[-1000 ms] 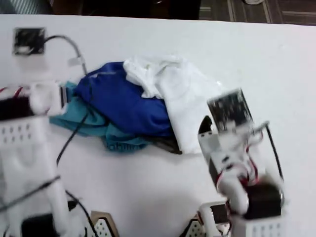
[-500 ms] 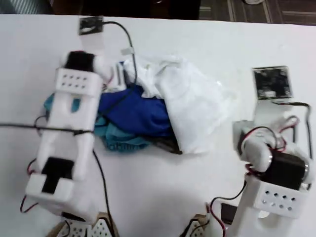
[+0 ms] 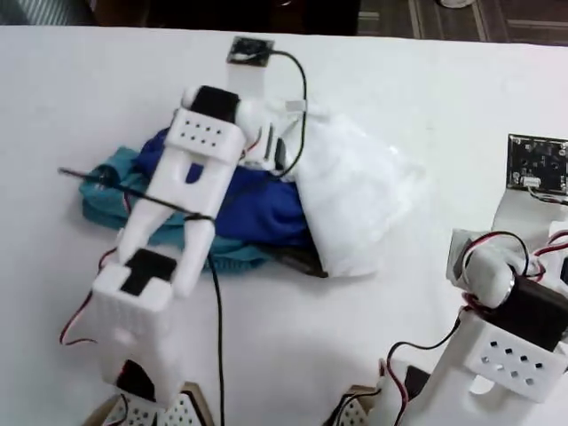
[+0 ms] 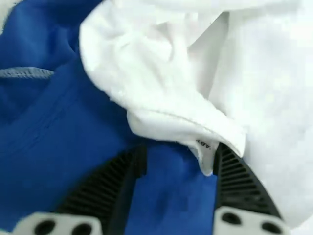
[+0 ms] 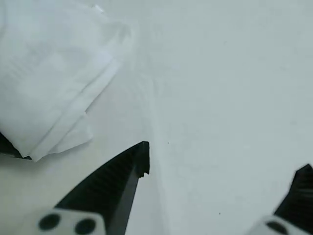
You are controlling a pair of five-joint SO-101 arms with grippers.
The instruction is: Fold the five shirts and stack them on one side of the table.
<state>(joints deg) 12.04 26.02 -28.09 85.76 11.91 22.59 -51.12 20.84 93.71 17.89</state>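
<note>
Two grippers are gaping: left gripper astride the hem of the white shirt, right gripper beside it. We are likely risking pinching the blue shirt underneath too.

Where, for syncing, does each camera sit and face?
High view: fixed above the table, looking down on the shirt pile; left arm and right arm show.
Left wrist view: on the left wrist, facing blue shirt and white shirt past the open left gripper.
Right wrist view: on the right wrist, facing table past the open right gripper.
Shared: white shirt, all three.
</note>
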